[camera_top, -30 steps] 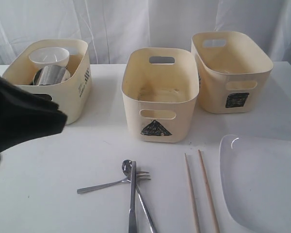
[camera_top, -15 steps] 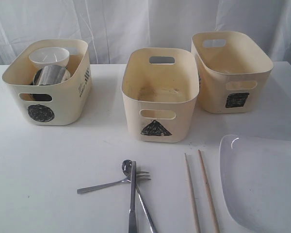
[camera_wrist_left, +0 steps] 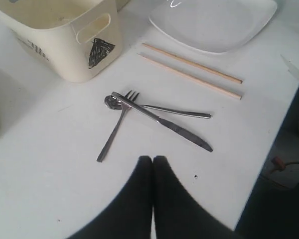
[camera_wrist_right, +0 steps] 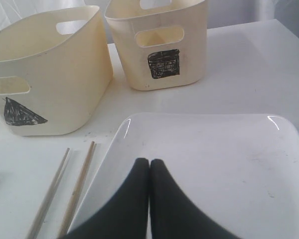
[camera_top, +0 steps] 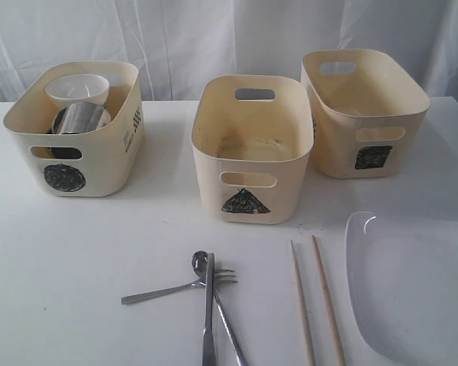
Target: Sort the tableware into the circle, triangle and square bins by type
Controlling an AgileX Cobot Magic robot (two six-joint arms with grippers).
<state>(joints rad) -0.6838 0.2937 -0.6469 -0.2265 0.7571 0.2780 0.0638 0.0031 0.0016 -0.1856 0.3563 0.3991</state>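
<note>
Over the table [camera_top: 61, 252], left gripper [camera_wrist_left: 152, 159] near fork [camera_wrist_left: 115, 130], right gripper [camera_wrist_right: 149, 162] over plate [camera_wrist_right: 214, 159], both pressed together.

Three bins, all cream. The circle bin [camera_top: 107, 156] on the left bears a black scribbled circle [camera_top: 64, 178], the middle triangle bin [camera_top: 214, 191] a black triangle [camera_top: 245, 202], and the right square bin [camera_top: 336, 152] a black square [camera_top: 372, 157].

Small bowl [camera_top: 77, 89] white; mug [camera_top: 80, 118] shiny silver.

The fork [camera_top: 156, 292], knife [camera_top: 208, 320] and spoon [camera_top: 199, 261] are silver-grey.

Chopsticks [camera_top: 302, 305] pale tan wood.

Plate [camera_top: 412, 290] glossy white.

Table [camera_top: 61, 259] and curtain [camera_top: 175, 38] white.

The left gripper [camera_wrist_left: 152, 158] and right gripper [camera_wrist_right: 149, 161] are black.
</note>
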